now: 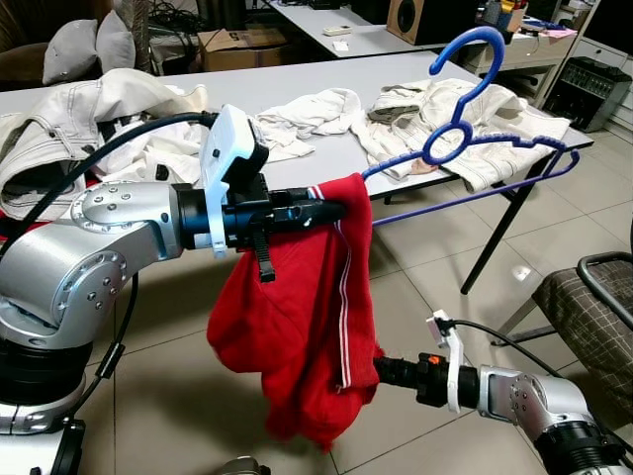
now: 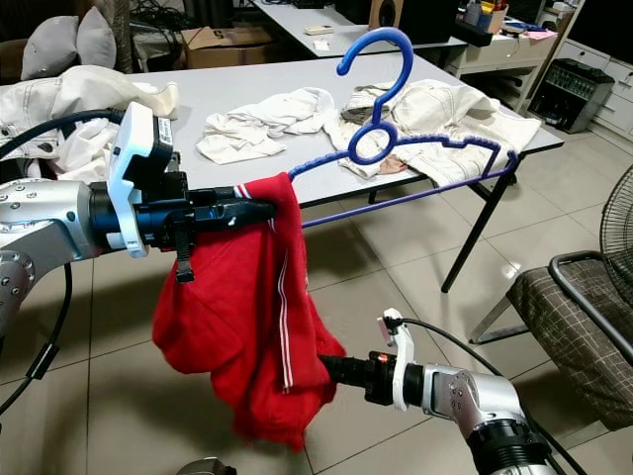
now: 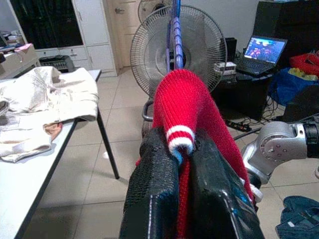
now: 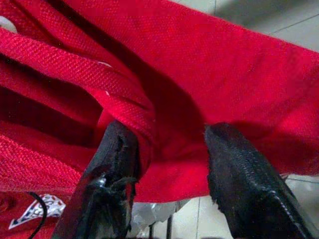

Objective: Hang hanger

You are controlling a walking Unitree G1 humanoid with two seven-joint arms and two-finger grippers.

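the left pincer is held out level in front of the robot, its black fingers closed on the white-striped edge of a red knit garment at the end of a blue plastic hanger. the hanger stands out beyond the fingertips, its hook uppermost and tilted, its bar running away over the near edge of the grey worktop without touching it. the garment is draped over the near end of the hanger and hangs down in a bunched mass well above the tiled floor, a thin white stripe running down one fold. lower down, the right pincer reaches in from the robot's right and meets the lower part of the cloth; in its wrist view the two fingers stand apart with red fabric bunched between them, one fold lying against one finger (whether they truly pinch it cannot be told). on the worktop lie several crumpled off-white garments, with a larger cream jacket heaped at the robot's left end. a checked chair with a black frame stands on the floor at the robot's right, and a standing fan shows beyond the hanger in the left wrist view.
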